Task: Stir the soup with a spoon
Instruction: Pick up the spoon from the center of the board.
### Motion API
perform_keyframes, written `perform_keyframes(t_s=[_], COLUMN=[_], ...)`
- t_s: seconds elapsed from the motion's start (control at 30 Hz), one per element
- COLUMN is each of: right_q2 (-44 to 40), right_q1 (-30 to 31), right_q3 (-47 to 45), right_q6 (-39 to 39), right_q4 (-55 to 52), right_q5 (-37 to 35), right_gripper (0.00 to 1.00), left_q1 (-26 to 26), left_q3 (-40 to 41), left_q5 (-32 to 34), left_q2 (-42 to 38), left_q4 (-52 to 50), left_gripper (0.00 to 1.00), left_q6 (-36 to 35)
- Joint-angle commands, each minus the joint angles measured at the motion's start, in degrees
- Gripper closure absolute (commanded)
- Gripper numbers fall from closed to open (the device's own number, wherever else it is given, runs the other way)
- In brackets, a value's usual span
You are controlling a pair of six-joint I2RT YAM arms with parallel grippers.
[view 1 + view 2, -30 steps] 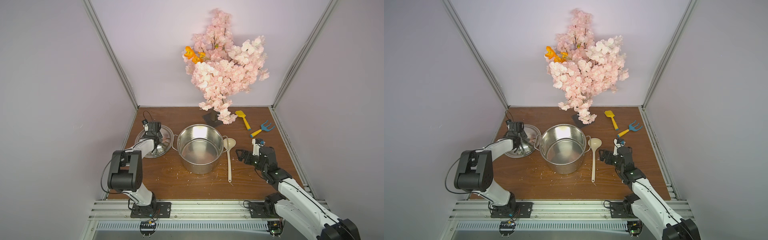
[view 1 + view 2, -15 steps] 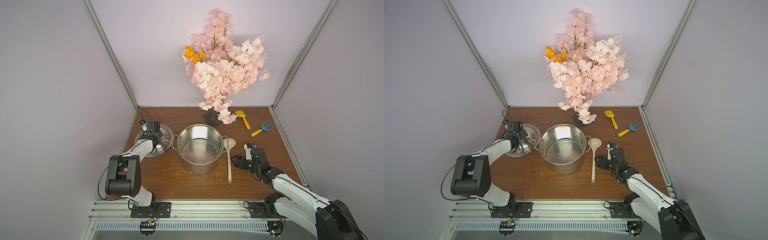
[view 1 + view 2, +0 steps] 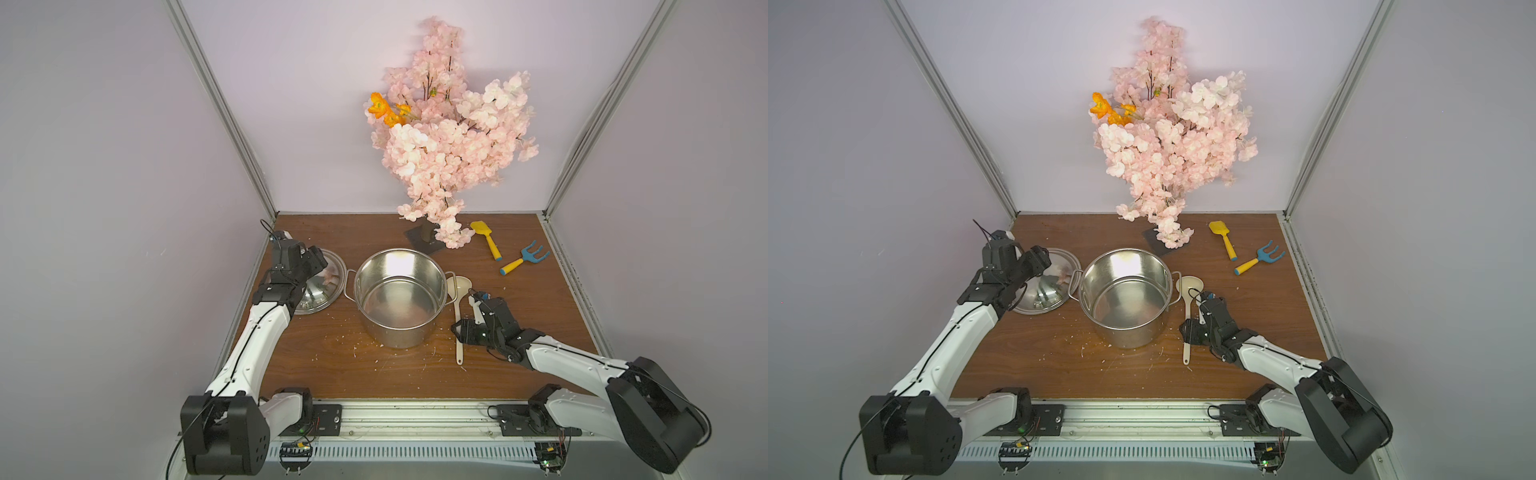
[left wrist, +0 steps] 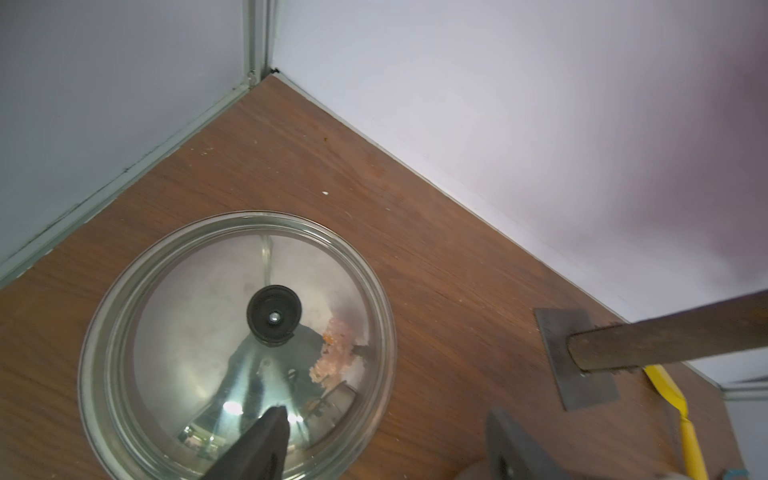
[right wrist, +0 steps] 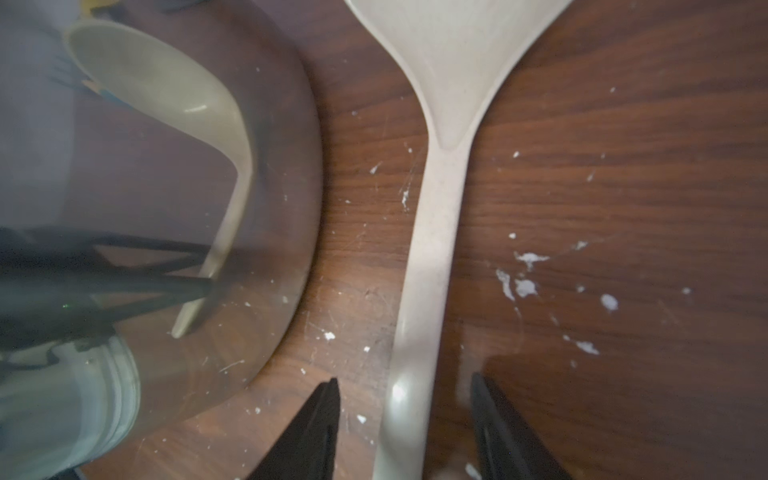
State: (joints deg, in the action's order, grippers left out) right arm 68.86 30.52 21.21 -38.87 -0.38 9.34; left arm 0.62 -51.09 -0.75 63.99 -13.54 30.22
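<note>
The cream-white spoon (image 3: 457, 309) lies flat on the wooden table just right of the steel pot (image 3: 395, 332), bowl toward the back. No soup shows in the pot's shiny inside in either top view. My right gripper (image 3: 459, 332) is low over the spoon's handle. In the right wrist view the spoon (image 5: 436, 208) runs between the two black fingers of my right gripper (image 5: 404, 378), which is open with a gap on each side. The pot wall (image 5: 124, 208) is close beside it. My left gripper (image 4: 387, 410) is open and empty above the pot lid (image 4: 208, 332).
The steel lid (image 3: 322, 286) lies left of the pot, by the left wall. A pink blossom tree (image 3: 449, 137) on a dark base plate stands behind the pot. A yellow toy shovel (image 3: 486, 239) and a blue rake (image 3: 525, 257) lie at the back right. White crumbs dot the table.
My right gripper has moved left and down onto the spoon's handle, and its jaws have narrowed around it. My left gripper has opened above the lid.
</note>
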Motion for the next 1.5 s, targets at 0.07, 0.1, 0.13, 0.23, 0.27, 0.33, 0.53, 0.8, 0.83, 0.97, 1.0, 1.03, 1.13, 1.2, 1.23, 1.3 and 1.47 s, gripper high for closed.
perform_keyframes(t_s=[0.07,0.1,0.13,0.23,0.27,0.33,0.53,0.8,0.83,0.97,1.0,1.03,1.13,1.2,1.23,1.3,1.47], right_q2=[4.09,4.85,5.56,7.14,7.65,8.60,8.38,-4.81,-7.16,-17.22,-19.36,-21.31,-26.30,-28.92,-30.26,-32.79,-33.02], right_q1=[0.29,0.31,0.27,0.32,0.28,0.24,0.19,-0.23,-0.47,-1.73,-2.04,-2.43,-2.92,-2.94,-2.97,-2.95,-2.84], right_q3=[1.06,1.27,1.38,1.63,1.83,2.60,4.02,6.29,6.51,7.45,7.77,8.05,9.08,10.04,10.60,11.45,11.80], right_q6=[-0.27,-0.18,-0.11,-0.15,-0.14,-0.07,-0.66,-2.46,-2.83,-3.15,-3.06,-3.05,-3.30,-3.91,-4.38,-5.49,-9.52], right_q4=[1.95,2.03,2.23,2.85,2.48,1.31,-0.58,-8.30,-9.57,-14.68,-15.78,-16.62,-17.62,-17.70,-17.58,-16.21,-5.82], right_q5=[-0.71,-0.46,-0.27,-0.27,-0.66,-1.48,-3.17,-8.15,-8.89,-9.43,-8.90,-8.08,-4.39,-2.29,-1.27,1.27,15.92], right_gripper=[0.53,0.56,0.59,0.71,0.76,0.85,1.00,1.00,1.00,1.00,1.00,1.00,1.00,1.00,1.00,1.00,1.00], left_q1=[0.52,0.48,0.39,0.13,0.02,-0.09,-0.87,-6.86,-7.57,-13.11,-14.93,-16.69,-22.89,-27.13,-29.23,-32.90,-43.59], left_q3=[-0.81,-0.79,-0.92,-0.94,-0.61,-0.19,-0.76,-5.07,-5.62,-8.82,-9.54,-10.23,-12.19,-13.28,-13.63,-14.50,-14.89], left_q5=[-8.32,-9.15,-9.89,-11.85,-12.27,-12.90,-15.78,-18.79,-19.34,-17.83,-17.62,-17.54,-17.66,-16.98,-16.21,-14.54,-12.79], left_q2=[-4.87,-5.61,-6.11,-7.31,-7.70,-8.71,-9.28,-8.37,-8.41,-8.87,-8.81,-8.63,-7.53,-6.58,-6.37,-5.80,-4.55], left_q4=[-5.43,-5.91,-6.27,-7.37,-7.44,-7.44,-7.62,-8.84,-8.86,-10.22,-10.44,-10.53,-10.53,-10.38,-10.32,-10.24,-7.13], left_gripper=[0.25,0.25,0.25,0.25,0.25,0.25,0.25,0.25,0.25,0.25,0.24,0.23,0.20,0.18,0.17,0.16,0.14], left_q6=[-1.25,-1.30,-1.30,-1.15,-1.06,-0.95,-1.12,-0.42,-0.23,-0.52,-0.63,-0.60,-0.47,0.18,0.91,1.81,4.19])
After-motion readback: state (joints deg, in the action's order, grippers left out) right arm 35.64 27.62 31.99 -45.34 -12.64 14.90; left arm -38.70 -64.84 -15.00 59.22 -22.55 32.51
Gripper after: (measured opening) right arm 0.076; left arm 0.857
